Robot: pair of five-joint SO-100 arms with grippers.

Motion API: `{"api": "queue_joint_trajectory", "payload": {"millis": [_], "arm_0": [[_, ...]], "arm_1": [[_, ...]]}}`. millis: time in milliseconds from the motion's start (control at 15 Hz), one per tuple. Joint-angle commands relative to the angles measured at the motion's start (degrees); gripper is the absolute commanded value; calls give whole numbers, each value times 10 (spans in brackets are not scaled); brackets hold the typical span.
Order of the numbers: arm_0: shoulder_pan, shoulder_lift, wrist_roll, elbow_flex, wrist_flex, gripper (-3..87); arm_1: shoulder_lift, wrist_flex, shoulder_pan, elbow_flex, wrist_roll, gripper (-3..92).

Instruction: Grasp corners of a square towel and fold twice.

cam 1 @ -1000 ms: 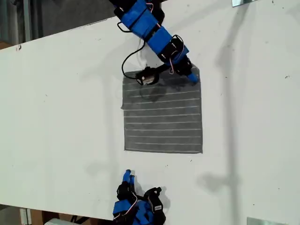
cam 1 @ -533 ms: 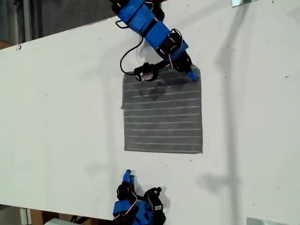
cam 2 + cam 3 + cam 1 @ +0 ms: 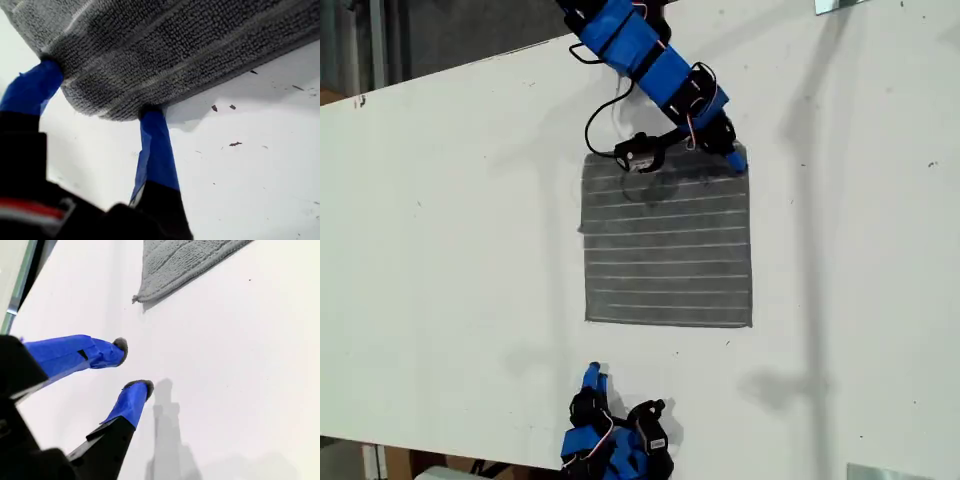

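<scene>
1. Since a second ago your first gripper (image 3: 732, 158) has shifted slightly toward the exterior view's top and right at the towel's far right corner (image 3: 738, 160), and the dark cable (image 3: 610, 125) behind it has changed its loop; the towel (image 3: 668, 245) itself lies where it did.
2. You can see in the first wrist view that the first gripper (image 3: 100, 92) has its two blue fingers (image 3: 157, 145) set on either side of the rounded grey corner (image 3: 107, 105): the jaws are closed on the cloth there.
3. Your towel lies flat on the white table (image 3: 450, 250), roughly at the middle of the exterior view, with its pale stripes running across.
4. Your second gripper (image 3: 592, 378) sits near the exterior view's bottom edge, well apart from the towel's near edge.
5. Seen in the second wrist view, the second gripper (image 3: 131, 365) has its jaws narrowly parted and holds nothing; a towel corner (image 3: 137, 298) lies beyond its tips.
</scene>
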Motion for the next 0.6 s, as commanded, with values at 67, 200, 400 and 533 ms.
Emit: {"api": "queue_joint_trajectory", "payload": {"millis": [67,200,400,533], "arm_0": [[11,3,-10,1,4,126],[25,3,-18,0,9,128],[125,3,-82,-6,11,124],[255,-2,-171,-15,-8,125]], "arm_1": [[-8,-44,-11,18,11,-2],[-12,-55,-14,17,11,-2],[-25,-47,-5,-6,-8,-2],[-51,-10,15,-55,-43,-2]]}}
